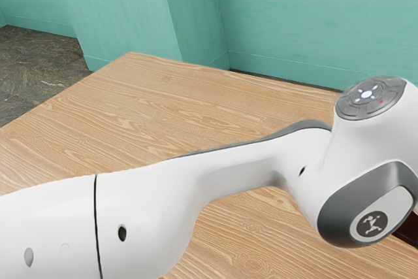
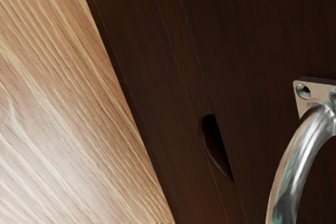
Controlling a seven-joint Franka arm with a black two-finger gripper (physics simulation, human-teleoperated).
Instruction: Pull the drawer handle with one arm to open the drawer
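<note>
In the wrist view a dark brown wooden drawer front (image 2: 252,40) stands close before my hand. A shiny metal handle (image 2: 294,171) curves off a square mounting plate (image 2: 314,94) screwed to that front. A narrow dark slot (image 2: 215,145) runs along the panel beside the handle. In the exterior view my white arm (image 1: 215,181) stretches across the table toward the exterior view's right, with its grey-capped joint (image 1: 369,207) at the lower right.
A light wooden table top (image 1: 163,102) lies under the arm and also shows beside the drawer, table top (image 2: 58,119). Teal walls (image 1: 294,11) stand behind the table. A dark stone floor (image 1: 32,63) lies at the exterior view's left.
</note>
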